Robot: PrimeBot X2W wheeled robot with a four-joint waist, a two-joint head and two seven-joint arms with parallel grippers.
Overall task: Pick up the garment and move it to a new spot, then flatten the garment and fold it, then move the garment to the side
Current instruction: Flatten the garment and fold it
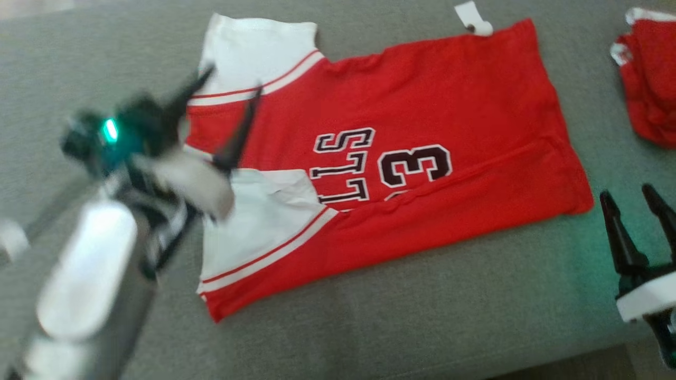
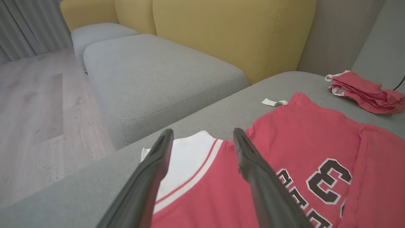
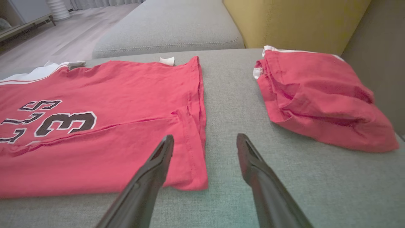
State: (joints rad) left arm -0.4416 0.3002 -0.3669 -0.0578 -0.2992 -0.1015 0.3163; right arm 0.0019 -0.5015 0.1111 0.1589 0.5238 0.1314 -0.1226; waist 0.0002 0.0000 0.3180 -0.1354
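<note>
A red jersey (image 1: 422, 105) with white sleeves and a black "3" lies spread on the grey cushion (image 1: 401, 316), its near long edge folded over the print. My left gripper (image 1: 232, 79) hovers open above the jersey's left end, over the white sleeve (image 2: 190, 155); nothing is between its fingers. At the lower right my right gripper (image 1: 628, 195) stands open just off the jersey's right hem (image 3: 197, 133), with bare cushion between its fingers. The jersey (image 2: 316, 136) and its hem corner (image 3: 190, 180) lie flat.
A second red garment (image 1: 652, 79), folded loosely, sits at the far right of the cushion (image 3: 322, 98). A small white tag (image 1: 472, 18) lies by the jersey's far edge. Yellow backrests (image 2: 234, 34), another grey seat (image 2: 158, 72) and wooden floor (image 2: 31, 120) lie beyond.
</note>
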